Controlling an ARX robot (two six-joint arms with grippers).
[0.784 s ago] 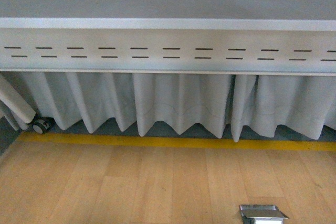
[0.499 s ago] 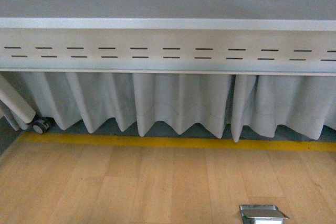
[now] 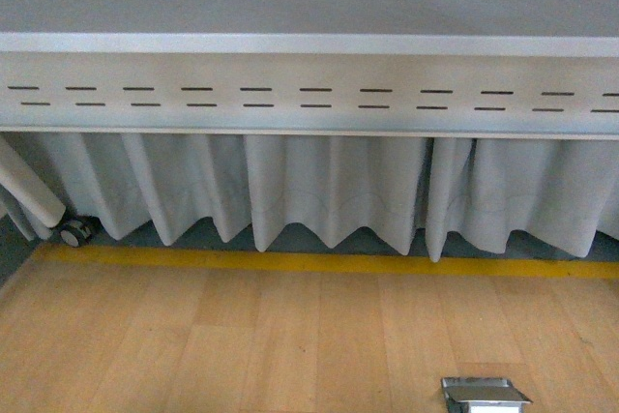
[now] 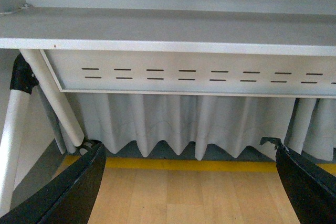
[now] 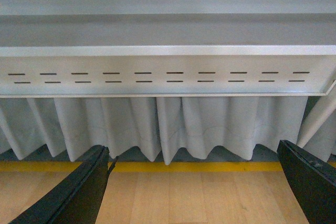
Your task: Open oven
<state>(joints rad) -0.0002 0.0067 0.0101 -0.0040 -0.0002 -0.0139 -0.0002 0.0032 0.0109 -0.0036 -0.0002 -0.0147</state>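
Observation:
The oven is out of view in every frame. My left gripper (image 4: 189, 182) is open and empty; its two black fingers (image 4: 68, 192) stand wide apart over the wooden floor. My right gripper (image 5: 194, 182) is open and empty too, its black fingers (image 5: 73, 192) wide apart over the same floor. Neither arm shows in the front view.
A grey table (image 3: 309, 45) with a slotted apron (image 3: 309, 96) spans all views, a white pleated skirt (image 3: 329, 191) hanging below it. A yellow line (image 3: 309, 262) crosses the wooden floor (image 3: 242, 345). A table leg with a castor (image 3: 73, 231) stands at left. A metal floor box (image 3: 484, 394) lies at lower right.

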